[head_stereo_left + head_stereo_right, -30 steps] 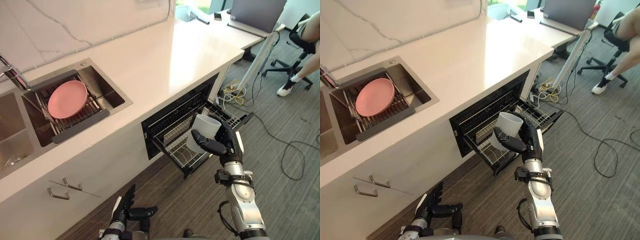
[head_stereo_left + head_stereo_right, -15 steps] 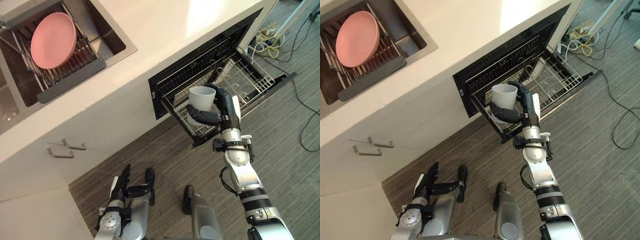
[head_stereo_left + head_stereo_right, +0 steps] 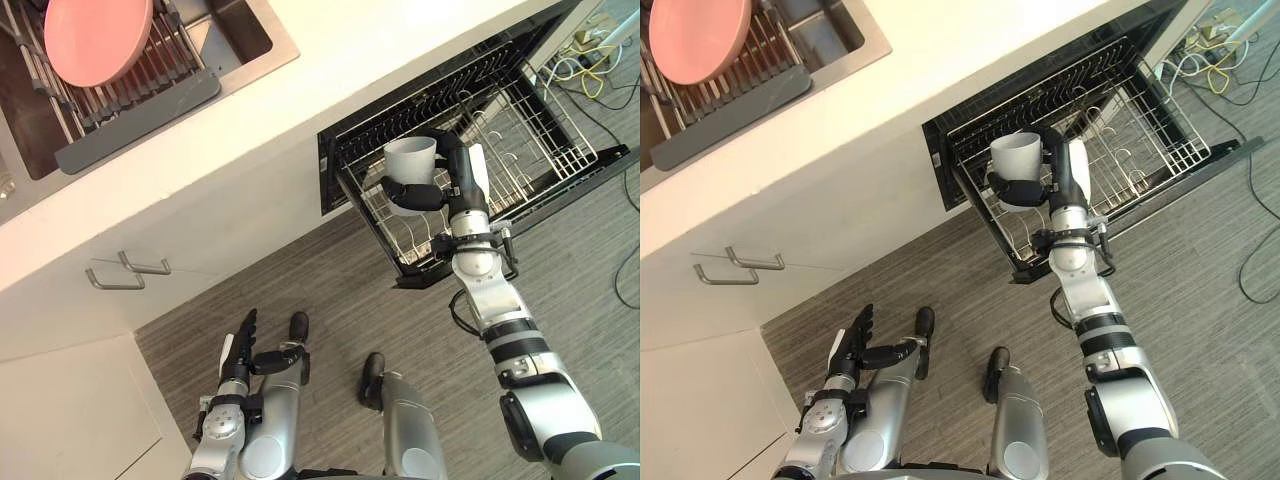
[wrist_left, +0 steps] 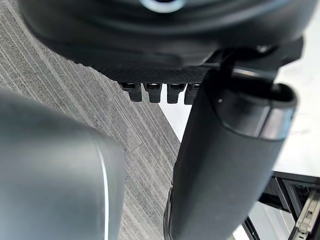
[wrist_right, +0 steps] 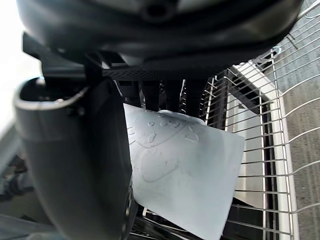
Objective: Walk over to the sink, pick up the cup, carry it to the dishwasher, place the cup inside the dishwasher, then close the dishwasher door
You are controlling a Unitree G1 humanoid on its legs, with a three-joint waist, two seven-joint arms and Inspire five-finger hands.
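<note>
Two steps left, seemingly: held the cup [image 3: 411, 160] upright in the curled right robot hand [image 3: 452, 178], over the pulled-out rack [image 3: 505, 135] at 2 o'clock. Needed next: lowering between the wires, then letting go. Hung the left robot hand [image 3: 240, 345] straight-fingered at 7 o'clock.

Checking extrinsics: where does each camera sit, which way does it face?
Left eye view: head, facing down at sink, open dishwasher; both arms show, right hand gripping cup, left hand open near floor.
Right eye view: beside it, same aim, same scene.
Left wrist view: left wrist, looking along its hand at floor.
Right wrist view: right wrist, along its hand; shares cup and rack with eye views.
</note>
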